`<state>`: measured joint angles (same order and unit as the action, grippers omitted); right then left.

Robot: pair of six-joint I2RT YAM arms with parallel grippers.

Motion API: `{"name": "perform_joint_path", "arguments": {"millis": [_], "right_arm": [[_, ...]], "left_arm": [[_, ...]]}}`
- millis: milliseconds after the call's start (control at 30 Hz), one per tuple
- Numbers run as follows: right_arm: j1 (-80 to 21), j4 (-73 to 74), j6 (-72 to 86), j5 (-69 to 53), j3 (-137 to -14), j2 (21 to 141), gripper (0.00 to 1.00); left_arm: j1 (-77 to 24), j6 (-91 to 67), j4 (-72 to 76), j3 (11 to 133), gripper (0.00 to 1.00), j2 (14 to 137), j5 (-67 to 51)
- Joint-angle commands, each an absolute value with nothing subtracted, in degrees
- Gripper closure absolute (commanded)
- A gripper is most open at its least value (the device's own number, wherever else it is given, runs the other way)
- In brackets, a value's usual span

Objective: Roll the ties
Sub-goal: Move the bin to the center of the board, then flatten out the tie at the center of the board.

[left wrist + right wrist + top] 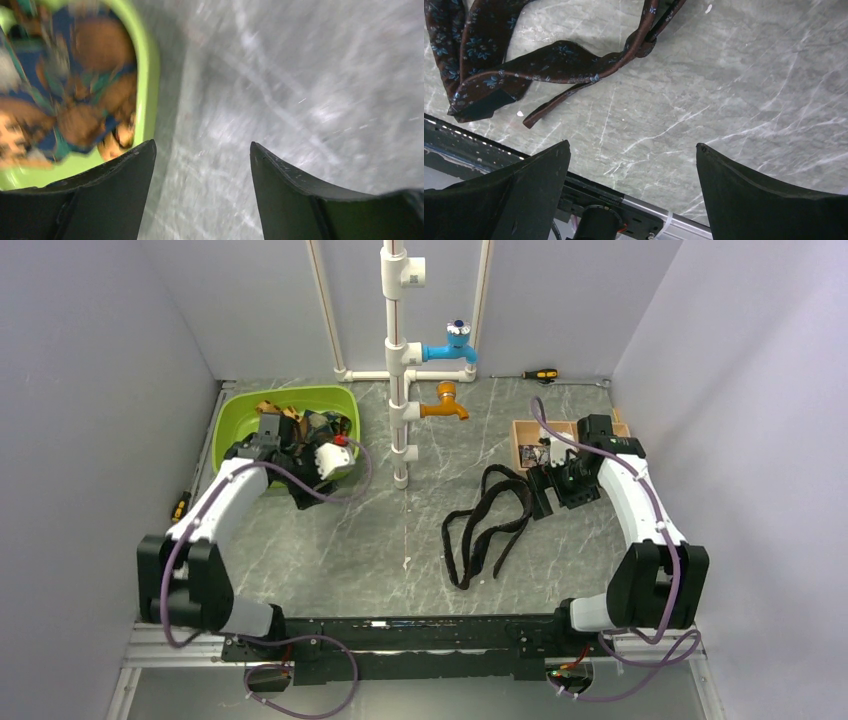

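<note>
A dark brown tie with small pale flowers [485, 525] lies loosely looped on the marble table; in the right wrist view it [549, 62] is at the upper left. My right gripper [541, 500] hangs open and empty just right of the tie's far end [631, 145]. Several patterned brown, tan-orange and teal ties [300, 425] are heaped in a green basin [240, 405]. My left gripper [303, 490] is open and empty at the basin's near right rim. The left wrist view, blurred, shows these ties [75, 100] to the left of that gripper [202, 145].
A white pipe stand [398, 360] with a blue tap [450, 348] and an orange tap [447, 408] stands at the back middle. A wooden tray [522, 430] sits behind my right gripper. Screwdrivers lie at the back right [540, 374] and far left [180, 508].
</note>
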<state>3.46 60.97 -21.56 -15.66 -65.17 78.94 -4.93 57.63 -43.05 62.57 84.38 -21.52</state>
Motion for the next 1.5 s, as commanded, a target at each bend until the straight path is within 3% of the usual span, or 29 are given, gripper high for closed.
{"name": "perform_joint_path", "arguments": {"millis": [0, 133, 333, 600, 700, 767, 900, 933, 1000, 1167, 1267, 1300, 1400, 1467], "right_arm": [[3.1, 58.0, -16.9, -14.4, -65.1, 80.9, 0.04], [3.0, 56.7, -14.3, -16.8, -65.8, 83.7, 0.05], [3.0, 54.2, -10.7, -19.7, -66.3, 88.1, 0.09], [2.9, 51.0, -8.6, -22.3, -64.5, 92.2, 0.12], [2.5, 49.8, -8.7, -22.8, -63.8, 94.1, 0.15], [2.4, 48.7, -8.7, -23.3, -63.2, 95.2, 0.18], [1.7, 46.6, -8.9, -21.3, -62.1, 97.5, 0.31], [1.6, 46.3, -9.1, -20.0, -62.1, 98.1, 0.35], [1.5, 45.9, -9.4, -18.8, -61.8, 98.9, 0.43], [1.5, 46.9, -11.6, -16.1, -62.2, 99.3, 0.71], [1.4, 48.3, -14.1, -14.6, -63.4, 97.4, 0.80], [1.4, 48.7, -14.8, -14.4, -63.6, 96.7, 0.84], [1.4, 50.2, -16.3, -14.4, -64.0, 95.9, 1.00], [1.4, 50.8, -17.1, -14.3, -64.1, 96.1, 1.00]], "left_arm": [[-15.8, 56.7, -42.1, 58.8, 0.26, 74.0, -34.6], [-32.7, 51.5, -38.9, 57.0, 0.27, 73.8, -32.8], [-50.0, 42.9, -27.4, 58.9, 0.27, 84.8, -30.0], [-61.1, 41.4, -23.0, 63.8, 0.19, 98.1, -30.2], [-61.7, 40.8, -22.2, 64.9, 0.21, 101.7, -28.4], [-61.6, 40.6, -23.9, 66.7, 0.36, 104.6, -25.7], [-59.2, 41.1, -29.2, 67.9, 0.88, 105.4, -25.7], [-58.1, 41.0, -30.3, 67.0, 0.95, 103.9, -26.1], [-56.0, 40.7, -30.9, 64.9, 1.00, 100.0, -26.3], [-49.7, 44.6, -35.0, 59.1, 1.00, 91.8, -24.4], [-44.9, 46.6, -39.9, 58.7, 1.00, 87.9, -26.0], [-45.0, 47.3, -40.2, 58.0, 0.95, 85.9, -26.1], [-48.3, 47.1, -33.5, 53.5, 0.50, 80.2, -27.4], [-53.1, 44.7, -26.7, 51.6, 0.26, 79.5, -27.3]]}}
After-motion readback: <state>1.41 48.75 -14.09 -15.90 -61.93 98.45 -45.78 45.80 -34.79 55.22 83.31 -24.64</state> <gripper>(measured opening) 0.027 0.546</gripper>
